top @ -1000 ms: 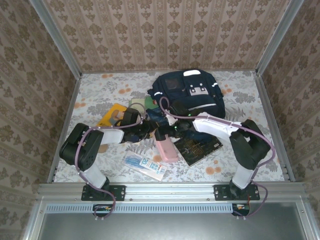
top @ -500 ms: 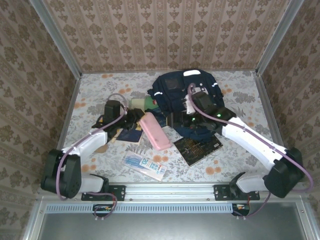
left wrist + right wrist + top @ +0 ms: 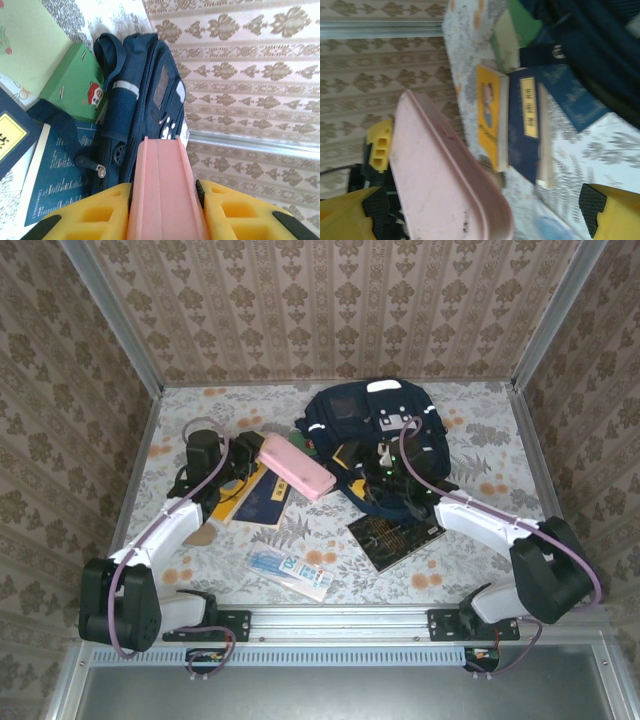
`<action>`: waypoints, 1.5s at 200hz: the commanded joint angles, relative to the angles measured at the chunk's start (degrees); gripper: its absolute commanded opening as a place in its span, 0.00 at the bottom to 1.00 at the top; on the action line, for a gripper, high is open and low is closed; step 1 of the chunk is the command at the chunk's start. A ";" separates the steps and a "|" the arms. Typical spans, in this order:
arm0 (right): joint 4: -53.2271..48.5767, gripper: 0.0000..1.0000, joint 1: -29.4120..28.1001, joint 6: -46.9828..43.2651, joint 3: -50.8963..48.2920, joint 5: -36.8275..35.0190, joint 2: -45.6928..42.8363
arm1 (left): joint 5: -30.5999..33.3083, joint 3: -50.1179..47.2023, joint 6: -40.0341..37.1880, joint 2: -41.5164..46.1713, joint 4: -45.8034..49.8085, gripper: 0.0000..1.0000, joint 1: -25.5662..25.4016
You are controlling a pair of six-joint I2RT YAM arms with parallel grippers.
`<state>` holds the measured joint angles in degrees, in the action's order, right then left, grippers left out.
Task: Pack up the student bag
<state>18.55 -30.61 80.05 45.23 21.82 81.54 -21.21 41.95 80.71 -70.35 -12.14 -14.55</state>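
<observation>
While extended left tool (image 3: pixel 162 191) clamps pink case (image 3: pixel 296 466), right tool (image 3: pixel 475 214) gapes by student bag (image 3: pixel 385 412).

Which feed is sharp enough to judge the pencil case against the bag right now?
Top external: evenly lit, sharp; pink pencil case and student bag both crisp. Left wrist: bag clear, tabletop washed out at top. Right wrist: soft, smeared throughout, worst of the three.
</observation>
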 commanded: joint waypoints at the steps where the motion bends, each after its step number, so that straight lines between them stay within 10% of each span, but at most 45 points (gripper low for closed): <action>1: 14.52 1.00 -2.35 9.96 -0.07 -0.69 2.17 | 3.33 -0.55 3.71 3.08 -4.19 0.15 -0.11; 92: 25.82 0.98 -7.31 16.13 2.48 -1.56 9.12 | 5.44 -2.14 5.96 4.78 -8.10 0.15 -0.07; 179: 26.85 0.41 -6.15 14.90 2.85 -5.03 7.65 | 7.48 -2.75 2.69 5.04 -7.01 0.17 -3.47; 224: 25.22 0.31 -4.04 14.08 1.02 -6.38 4.68 | 8.00 -1.06 -1.81 5.44 -1.56 0.53 -3.55; 300: -2.96 0.29 15.71 -2.27 -2.18 -5.45 -17.35 | 5.59 27.48 -36.62 -10.22 24.61 0.66 -8.28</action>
<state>28.82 -21.47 88.03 42.30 17.12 73.93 -13.37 56.77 62.94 -72.62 1.21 -19.46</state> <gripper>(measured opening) 0.340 0.661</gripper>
